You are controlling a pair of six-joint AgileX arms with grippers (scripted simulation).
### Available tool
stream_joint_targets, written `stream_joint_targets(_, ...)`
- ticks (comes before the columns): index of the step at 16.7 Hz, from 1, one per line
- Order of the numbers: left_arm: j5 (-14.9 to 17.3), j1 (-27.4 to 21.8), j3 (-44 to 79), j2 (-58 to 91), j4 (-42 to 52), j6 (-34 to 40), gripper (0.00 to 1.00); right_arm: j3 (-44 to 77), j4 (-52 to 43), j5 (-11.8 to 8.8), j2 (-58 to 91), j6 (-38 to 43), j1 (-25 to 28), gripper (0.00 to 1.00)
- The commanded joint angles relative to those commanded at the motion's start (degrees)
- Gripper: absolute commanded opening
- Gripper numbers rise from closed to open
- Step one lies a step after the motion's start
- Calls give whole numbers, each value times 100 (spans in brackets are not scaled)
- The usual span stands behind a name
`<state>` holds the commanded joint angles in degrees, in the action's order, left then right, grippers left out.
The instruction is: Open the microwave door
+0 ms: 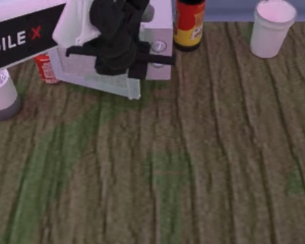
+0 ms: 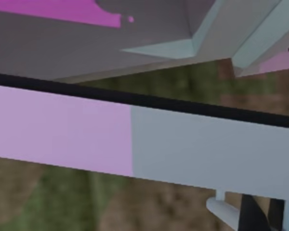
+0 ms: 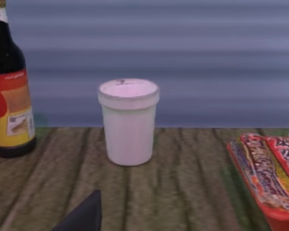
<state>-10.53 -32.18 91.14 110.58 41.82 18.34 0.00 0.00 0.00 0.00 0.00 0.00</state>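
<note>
The microwave point(image 1: 161, 23) stands at the table's far left of centre, two silver knobs point(image 1: 159, 47) showing on its front panel. The microwave door point(image 1: 94, 76), with its speckled mesh window, is swung partly out from the body, its free edge toward the table's middle. My left gripper point(image 1: 136, 71) reaches down over the door's free edge. In the left wrist view the door's edge point(image 2: 183, 149) fills the middle, and my left gripper point(image 2: 262, 216) is shut on the thin bar handle point(image 2: 224, 209). A dark bit of my right gripper point(image 3: 84, 219) shows in the right wrist view.
A dark sauce bottle point(image 1: 189, 25) stands right of the microwave, a white cup point(image 1: 271, 28) farther right. A red can point(image 1: 44, 68) and a grey-based cup point(image 1: 1, 94) sit left of the door. A red tray of snack packs point(image 3: 267, 178) lies near the right arm.
</note>
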Motion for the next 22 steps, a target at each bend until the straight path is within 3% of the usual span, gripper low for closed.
stream_joint_targets(11,357,127,-660,-474,-260,-652,0,0,0,0,0,0,0,100)
stream_joint_targets(22,366,134,-671,-496,-275,-668,0,0,0,0,0,0,0,100)
